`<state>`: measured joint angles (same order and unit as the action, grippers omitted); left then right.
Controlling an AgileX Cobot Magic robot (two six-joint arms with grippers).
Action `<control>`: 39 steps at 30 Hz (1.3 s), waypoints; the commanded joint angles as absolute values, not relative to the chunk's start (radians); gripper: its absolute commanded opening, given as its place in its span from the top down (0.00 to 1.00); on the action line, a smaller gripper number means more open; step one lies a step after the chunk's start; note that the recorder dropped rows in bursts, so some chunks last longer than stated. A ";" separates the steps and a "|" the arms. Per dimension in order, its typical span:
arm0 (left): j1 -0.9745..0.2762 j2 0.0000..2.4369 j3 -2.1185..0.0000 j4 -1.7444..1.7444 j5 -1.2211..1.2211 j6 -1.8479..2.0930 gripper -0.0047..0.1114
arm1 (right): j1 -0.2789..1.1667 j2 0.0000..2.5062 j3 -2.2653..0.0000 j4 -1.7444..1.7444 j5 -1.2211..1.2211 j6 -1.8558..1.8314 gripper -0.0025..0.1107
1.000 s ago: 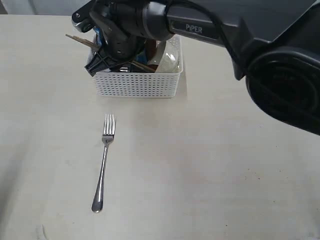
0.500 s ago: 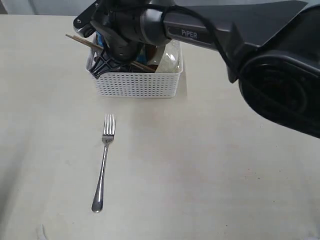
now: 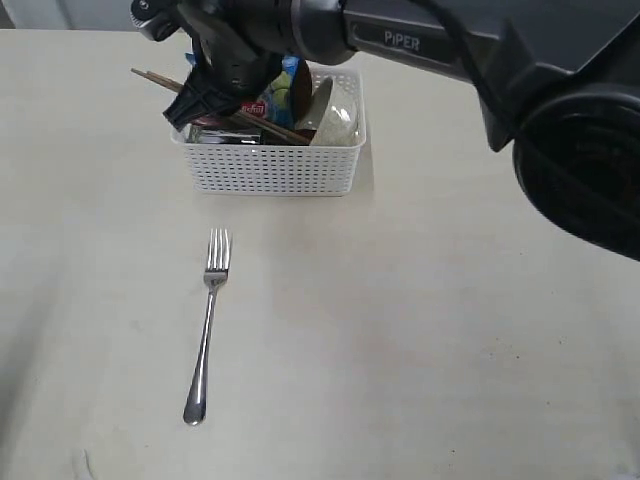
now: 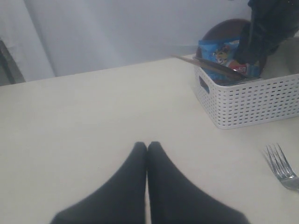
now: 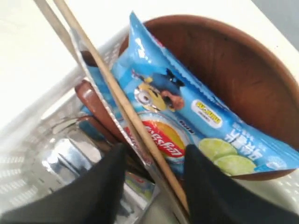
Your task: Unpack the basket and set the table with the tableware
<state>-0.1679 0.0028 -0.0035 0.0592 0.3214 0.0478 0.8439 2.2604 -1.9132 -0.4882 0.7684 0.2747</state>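
1. Your right tool (image 5: 154, 156) stands open over the basket (image 3: 270, 170), jaws straddling the chopsticks (image 5: 117, 98) that lean out over its rim.
2. Close squarely on both sticks; lift along their slant, clear of the chip bag (image 5: 187, 116).
3. Your left tool (image 4: 147, 154) is closed, well apart from the basket.

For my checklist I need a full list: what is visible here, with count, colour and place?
table: one, pale cream, under everything
basket: one, white, on table
fork: one, steel, on table, apart from basket
chopsticks: two, wooden, in basket, jutting over its rim
chip bag: one, blue, in basket
plate: one, brown, on edge behind chip bag
bowl: one, grey-green, tilted in basket
spoon: one, red-brown, in basket
cup: one, steel, in basket
left claw: one, black, shut, over bare table
right claw: one, black, open, astride chopsticks
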 commanded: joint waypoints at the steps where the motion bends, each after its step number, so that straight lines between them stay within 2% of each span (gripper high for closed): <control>1: -0.175 0.000 0.000 0.048 0.320 0.049 0.96 | 0.839 2.250 -1.920 -0.397 0.749 0.198 0.58; 17: -0.175 0.000 0.000 0.048 0.320 0.049 0.96 | 0.839 2.309 -1.918 -0.433 0.693 0.199 0.59; 23: -0.175 0.000 0.000 0.048 0.320 0.049 0.96 | 0.839 2.334 -1.918 -0.461 0.686 0.199 0.64; 26: -0.175 0.000 0.000 0.048 0.320 0.049 0.96 | 0.839 2.346 -1.918 -0.461 0.699 0.201 0.70; 31: -0.175 0.000 0.000 0.048 0.320 0.049 0.96 | 0.839 2.344 -1.918 -0.494 0.721 0.201 0.99; 39: -0.175 0.000 0.000 0.048 0.320 0.049 0.96 | 0.839 2.305 -1.918 -0.522 0.746 0.194 0.98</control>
